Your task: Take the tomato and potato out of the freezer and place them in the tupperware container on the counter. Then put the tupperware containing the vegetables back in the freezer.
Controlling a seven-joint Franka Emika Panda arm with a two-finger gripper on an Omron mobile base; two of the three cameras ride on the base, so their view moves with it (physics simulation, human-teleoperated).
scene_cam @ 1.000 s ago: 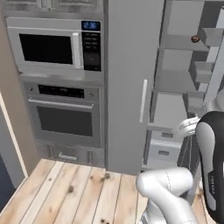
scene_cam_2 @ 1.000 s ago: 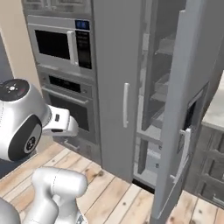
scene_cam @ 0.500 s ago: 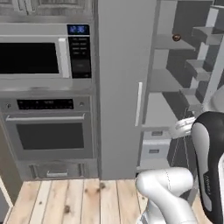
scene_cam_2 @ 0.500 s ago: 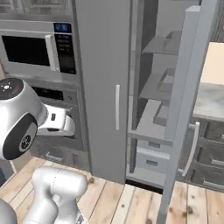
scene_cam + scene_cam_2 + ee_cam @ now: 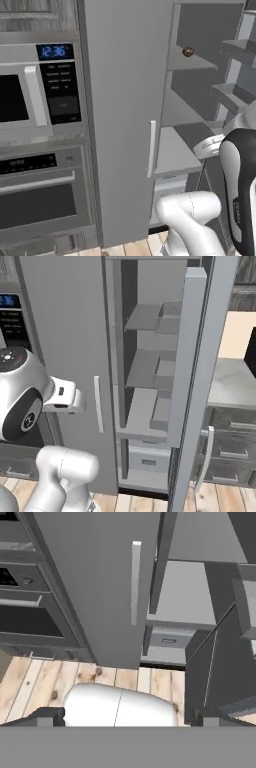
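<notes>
i see the freezer [image 5: 125,125], smooth flat grey, its door swung open on bare shelves. a small brown potato [image 5: 188,52] sits on an upper shelf, with the microwave [image 5: 35,85] left. the gripper [image 5: 127,714] has its fingers spread wide, holding nothing.

Mostly greys on my feeds, with a few warm spots.

I see the freezer [image 5: 125,100] in plain mid grey, its shelves lighter grey, its handle [image 5: 151,148] white. The potato [image 5: 188,52] is a dull brown. The microwave [image 5: 35,85] is silver-grey with a black panel and blue clock digits. The counter [image 5: 232,381] is pale grey marbled stone. The floor [image 5: 75,679] is light knotty wood planks.
</notes>
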